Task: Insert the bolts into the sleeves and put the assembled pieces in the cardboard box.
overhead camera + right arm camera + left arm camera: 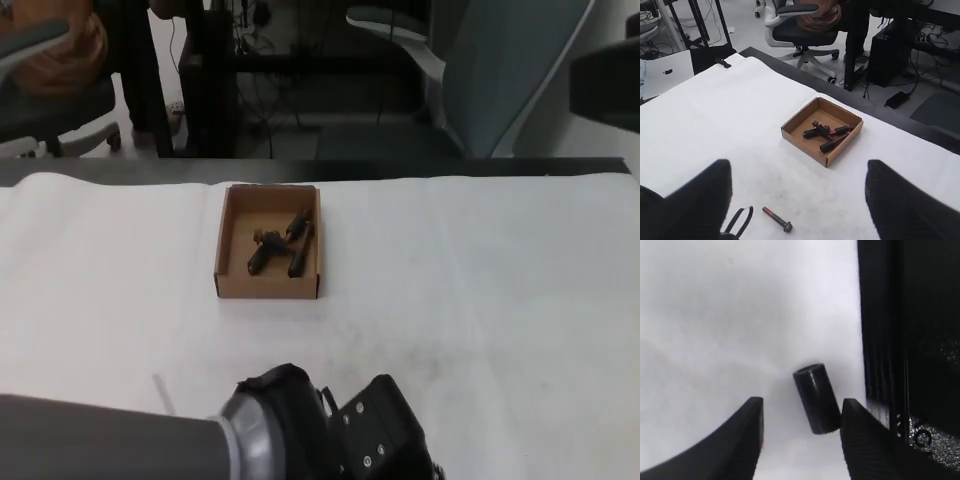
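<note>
One arm (110,435): grey tube link, lighter grey collar, black cloth-like wrap, then black wrist block (385,430) w/ small silver screws. Left gripper (801,409): matte black curved fingers (740,445), fine ribbing on one. Right gripper (797,165): black, rounded tips.

White-covered surface (520,300) — beyond it, office chairs (800,34) on a pale floor (740,17), cables (926,41) trailing under a dark desk (855,50)
</note>
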Available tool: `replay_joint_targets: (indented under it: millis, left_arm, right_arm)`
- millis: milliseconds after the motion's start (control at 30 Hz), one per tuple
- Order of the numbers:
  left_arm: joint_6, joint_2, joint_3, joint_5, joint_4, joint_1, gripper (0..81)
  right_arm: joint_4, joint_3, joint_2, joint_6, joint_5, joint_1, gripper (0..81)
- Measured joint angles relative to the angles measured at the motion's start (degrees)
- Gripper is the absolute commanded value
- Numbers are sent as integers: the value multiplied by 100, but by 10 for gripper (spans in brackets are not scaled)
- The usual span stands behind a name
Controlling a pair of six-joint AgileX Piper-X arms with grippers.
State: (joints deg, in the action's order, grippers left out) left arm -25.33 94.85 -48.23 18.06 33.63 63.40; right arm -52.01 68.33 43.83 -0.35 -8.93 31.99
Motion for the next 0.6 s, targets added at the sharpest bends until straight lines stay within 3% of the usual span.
replay_joint_targets:
  millis: [400,500,600]
  left_arm:
    - [120,219,-117,-178,129,163,445]
    - [230,219,-153,-336,148,254,321]
    - [287,259,-251,-491,248,399,123]
  right_arm:
    - [-9,0,-43,0,5,0,700]
    - [-9,0,-43,0,19,0,700]
    - [-9,0,-43,0,15,0,700]
